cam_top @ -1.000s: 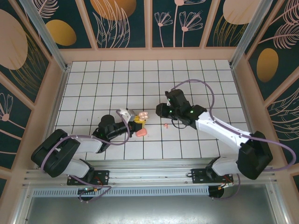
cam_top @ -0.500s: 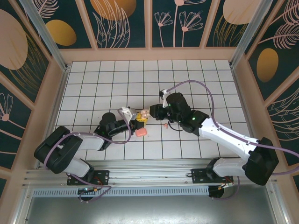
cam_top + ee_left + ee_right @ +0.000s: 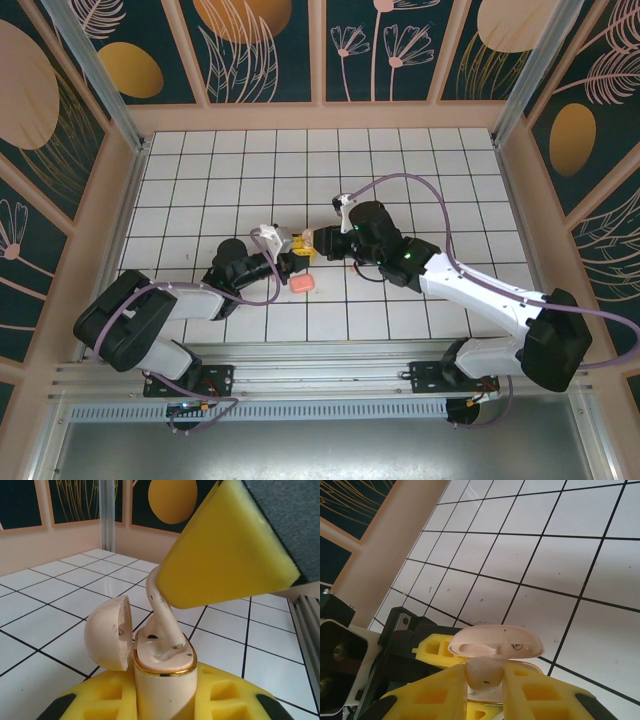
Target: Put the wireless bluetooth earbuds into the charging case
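The left pincer (image 3: 287, 254) is clamped on a pale peach gold-rimmed plastic charging case (image 3: 164, 682). At its 3 o'clock, the right pincer (image 3: 482, 685) is clamped on a pale peach plastic earbud (image 3: 164, 617), whose lower end sits in the case's mouth.

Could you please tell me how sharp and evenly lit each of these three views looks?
Top external: even light, faint shadows on the table, side walls leaning from the wide lens. Left wrist: the charging case crisp, the far wall softer. Right wrist: the earbud and the yellow fingers gripping it sharp, no glare.
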### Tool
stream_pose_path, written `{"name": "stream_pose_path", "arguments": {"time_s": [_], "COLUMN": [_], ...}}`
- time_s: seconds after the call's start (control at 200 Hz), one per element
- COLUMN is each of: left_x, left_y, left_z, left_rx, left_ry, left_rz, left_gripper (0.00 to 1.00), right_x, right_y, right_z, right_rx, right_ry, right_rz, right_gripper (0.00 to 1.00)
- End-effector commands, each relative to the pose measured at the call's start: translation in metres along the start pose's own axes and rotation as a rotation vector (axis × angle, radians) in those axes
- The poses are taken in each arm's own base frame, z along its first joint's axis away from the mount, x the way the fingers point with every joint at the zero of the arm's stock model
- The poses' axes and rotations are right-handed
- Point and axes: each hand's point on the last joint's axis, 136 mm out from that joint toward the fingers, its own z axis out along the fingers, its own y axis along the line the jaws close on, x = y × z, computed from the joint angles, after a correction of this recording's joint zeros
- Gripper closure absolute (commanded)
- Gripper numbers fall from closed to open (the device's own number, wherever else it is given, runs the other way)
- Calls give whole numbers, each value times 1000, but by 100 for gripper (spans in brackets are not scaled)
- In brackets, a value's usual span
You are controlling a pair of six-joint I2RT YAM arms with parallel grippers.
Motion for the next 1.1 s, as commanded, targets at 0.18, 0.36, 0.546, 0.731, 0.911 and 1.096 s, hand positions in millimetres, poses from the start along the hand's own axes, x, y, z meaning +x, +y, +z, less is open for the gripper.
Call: {"name": "stream_pose_path", "arguments": {"time_s": [0.18,0.36,0.546,0.731,0.911,1.096], "left_x": [-26,-33,-41,-47,-51,-53], "left_y": [1,1,0,0,0,0], "left_z": [2,3,3,4,3,2], "left_rx": [-2,-3,2,3,-1,-8], "left_ry": [-74,-87,-107,-117,-122,-128], "left_rz": [28,36,43,50,55,56], "left_gripper": [91,91,91,91,91,91], "right_x": [-8,-4,-2,4,3,-3], "right_y": [18,17,10,3,10,14], "right_z": [0,2,4,8,6,-1], "right_rx": [-50,-38,-2,22,-5,-14], "right_ry": [-29,-17,-17,-5,-15,-52], "right_rz": [-38,-44,-44,-28,-38,-43], "right_gripper": [77,77,77,77,77,77]}}
